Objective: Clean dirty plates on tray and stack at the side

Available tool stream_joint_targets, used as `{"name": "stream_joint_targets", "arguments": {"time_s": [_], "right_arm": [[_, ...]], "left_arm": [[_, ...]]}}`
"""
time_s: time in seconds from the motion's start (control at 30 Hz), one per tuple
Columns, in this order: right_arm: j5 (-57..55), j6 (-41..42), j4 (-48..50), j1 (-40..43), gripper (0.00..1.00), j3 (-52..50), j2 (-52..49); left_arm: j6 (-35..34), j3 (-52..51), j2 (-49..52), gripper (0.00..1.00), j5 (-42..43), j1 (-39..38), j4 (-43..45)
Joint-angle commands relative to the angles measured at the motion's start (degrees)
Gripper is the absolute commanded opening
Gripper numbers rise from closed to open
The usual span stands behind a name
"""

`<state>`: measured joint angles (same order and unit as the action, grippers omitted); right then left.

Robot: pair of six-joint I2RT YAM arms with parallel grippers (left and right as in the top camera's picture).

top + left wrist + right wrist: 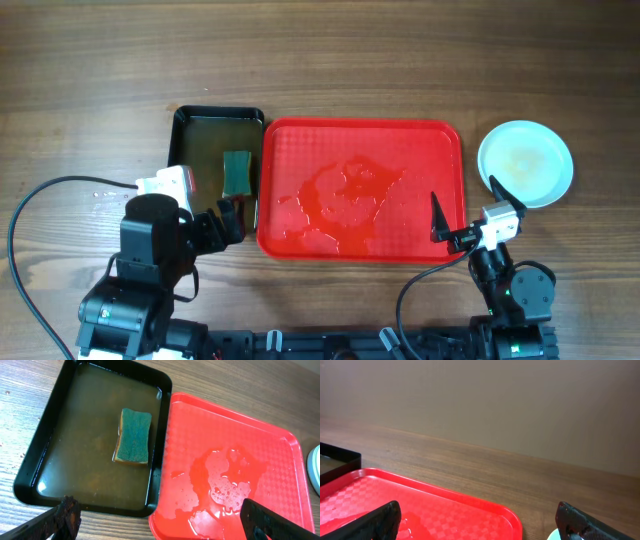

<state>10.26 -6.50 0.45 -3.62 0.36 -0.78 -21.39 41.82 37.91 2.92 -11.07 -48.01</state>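
Observation:
The red tray point(300, 140) lies at the table's centre with a puddle of water on its base and no plates on it; it also shows in the left wrist view point(260, 450) and the right wrist view point(445, 505). The white plates point(525, 163) sit stacked on the table to the right of the tray; I cannot tell how many. A sliver of them shows in the left wrist view point(316, 467). My left gripper point(222, 218) point(160, 520) is open and empty over the black tray. My right gripper point(465, 205) point(480, 522) is open and empty at the tray's front right corner.
A black tray point(195, 150) point(75, 460) of murky water stands left of the red tray, with a green sponge point(237, 172) point(134, 436) lying in it. A cable runs over the table at the front left.

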Motion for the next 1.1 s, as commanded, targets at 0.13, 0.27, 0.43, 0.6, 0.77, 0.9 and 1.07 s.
{"name": "stream_joint_targets", "arguments": {"time_s": [0.13, 0.27, 0.43, 0.6, 0.77, 0.9, 1.07], "right_arm": [[0.72, 0.52, 0.35, -0.13, 1.00, -0.07, 0.57], [0.72, 0.52, 0.35, -0.13, 1.00, -0.07, 0.57], [0.72, 0.52, 0.35, -0.13, 0.99, -0.07, 0.57], [0.72, 0.52, 0.35, -0.13, 0.99, -0.07, 0.57], [0.72, 0.50, 0.35, -0.13, 0.99, -0.07, 0.57], [0.72, 0.55, 0.35, -0.13, 1.00, -0.07, 0.57], [0.72, 0.52, 0.35, -0.13, 0.99, -0.07, 0.57]], "left_arm": [[-0.50, -0.26, -0.70, 1.00, 0.04, 0.33, -0.15], [1.22, -2.82, -5.14, 1.00, -1.92, 0.59, 0.26], [1.64, -15.74, -17.11, 1.00, -1.49, 2.91, 13.70], [1.86, -29.59, -29.51, 1.00, 1.16, 5.49, 30.29], [11.26, -38.21, -36.81, 1.00, 5.60, 7.45, 47.54], [18.67, -41.51, -37.75, 1.00, 5.62, 7.65, 53.86], [19.28, -41.51, -37.75, 1.00, 5.62, 7.65, 44.11]]}}
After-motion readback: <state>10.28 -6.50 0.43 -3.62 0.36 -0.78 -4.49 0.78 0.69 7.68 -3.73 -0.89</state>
